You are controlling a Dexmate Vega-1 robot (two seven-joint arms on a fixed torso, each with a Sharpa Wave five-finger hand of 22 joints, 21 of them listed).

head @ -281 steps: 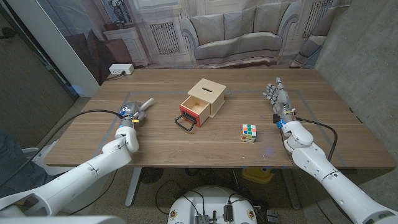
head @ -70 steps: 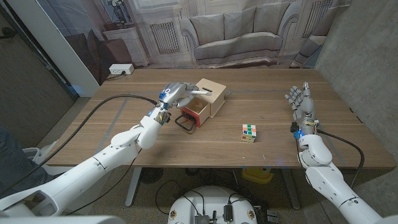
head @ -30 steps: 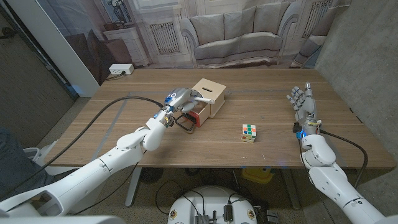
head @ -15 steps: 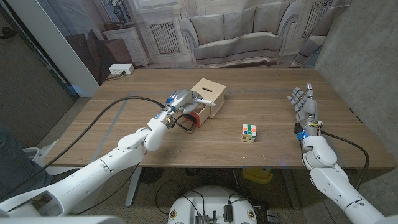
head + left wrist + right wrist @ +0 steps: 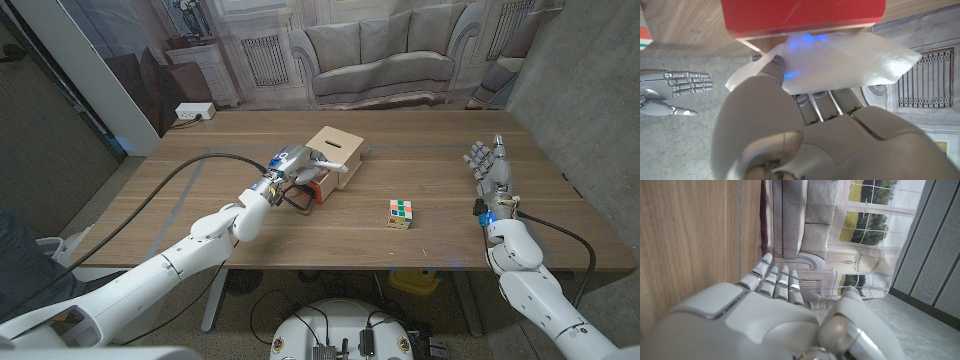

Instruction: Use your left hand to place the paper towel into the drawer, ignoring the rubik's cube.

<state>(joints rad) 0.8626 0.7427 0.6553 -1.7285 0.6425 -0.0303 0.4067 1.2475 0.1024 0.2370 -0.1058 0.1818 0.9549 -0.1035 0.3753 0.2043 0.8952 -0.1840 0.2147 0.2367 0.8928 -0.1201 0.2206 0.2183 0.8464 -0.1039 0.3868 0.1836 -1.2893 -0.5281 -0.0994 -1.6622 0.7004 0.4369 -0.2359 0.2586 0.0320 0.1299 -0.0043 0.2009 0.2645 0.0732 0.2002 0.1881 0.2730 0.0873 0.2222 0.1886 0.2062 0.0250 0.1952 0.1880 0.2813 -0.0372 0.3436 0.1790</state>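
My left hand point(image 5: 288, 161) hovers just above the open red drawer point(image 5: 309, 183) of the small wooden box point(image 5: 333, 155) and pinches the white paper towel point(image 5: 327, 165). In the left wrist view the towel point(image 5: 840, 57) hangs between my fingers point(image 5: 777, 65), right by the drawer's red front point(image 5: 800, 15). The rubik's cube point(image 5: 400, 213) lies on the table to the right of the box. My right hand point(image 5: 489, 167) stands upright near the table's right edge, fingers apart and holding nothing; it also appears in the right wrist view point(image 5: 765, 315).
The drawer's black wire handle point(image 5: 297, 198) sticks out toward me. A white power strip point(image 5: 194, 112) lies at the table's far left corner. A sofa backdrop stands behind the wooden table point(image 5: 180, 225).
Over the frames my left hand carried the towel from the table's left side over to the drawer. In the last half second it has hardly moved. My right hand has drifted slightly right.
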